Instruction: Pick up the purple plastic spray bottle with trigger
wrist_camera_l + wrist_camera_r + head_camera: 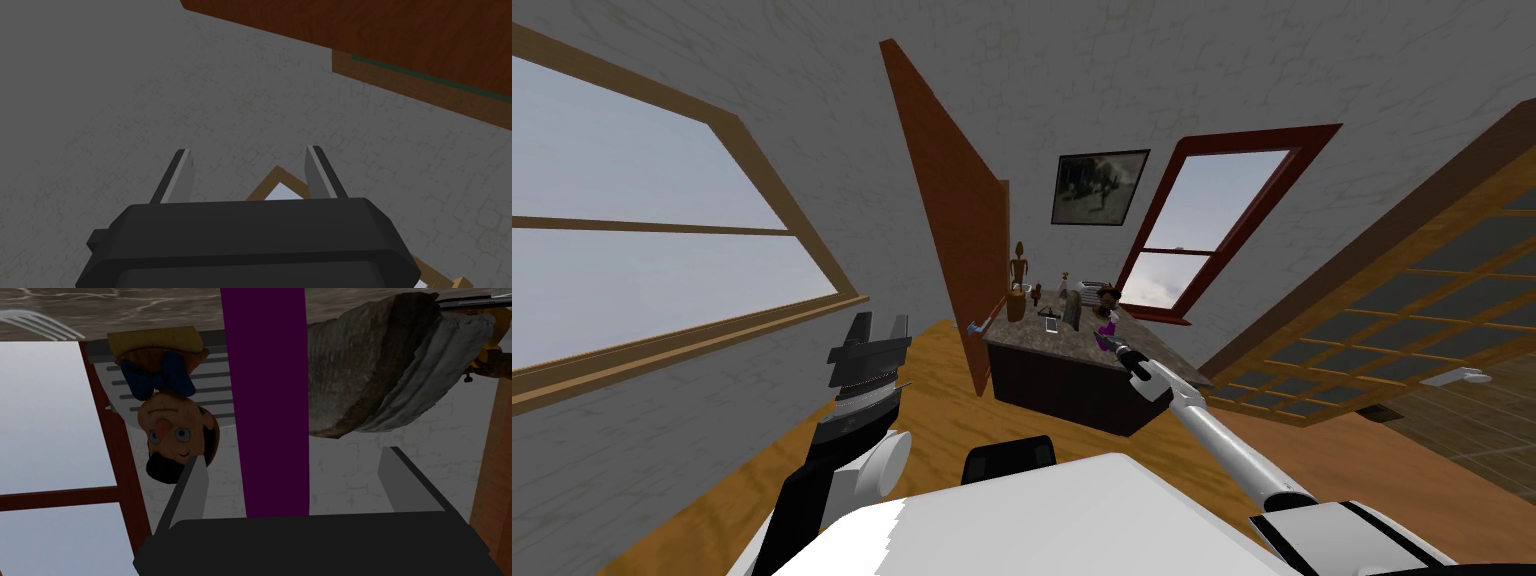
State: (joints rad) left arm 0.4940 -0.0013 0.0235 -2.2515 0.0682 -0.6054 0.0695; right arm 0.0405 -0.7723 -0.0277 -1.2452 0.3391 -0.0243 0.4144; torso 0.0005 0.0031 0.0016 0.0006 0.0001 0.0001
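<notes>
Right gripper [296, 457] jaws open, straddling the purple spray bottle [265, 398]; gaps on both sides, no contact. Bottle stands on the table [1042, 345] at 1 o'clock. Doll head [175, 433] and grey bundle [380, 368] sit close beyond it on either side. Open door [952, 220] at 11 o'clock. Left gripper [248, 151] raised at 10 o'clock, jaws open.

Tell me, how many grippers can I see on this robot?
2. The left gripper is held up near the big window, open and empty. The right gripper is out at the table, open, straddling the purple spray bottle.
</notes>
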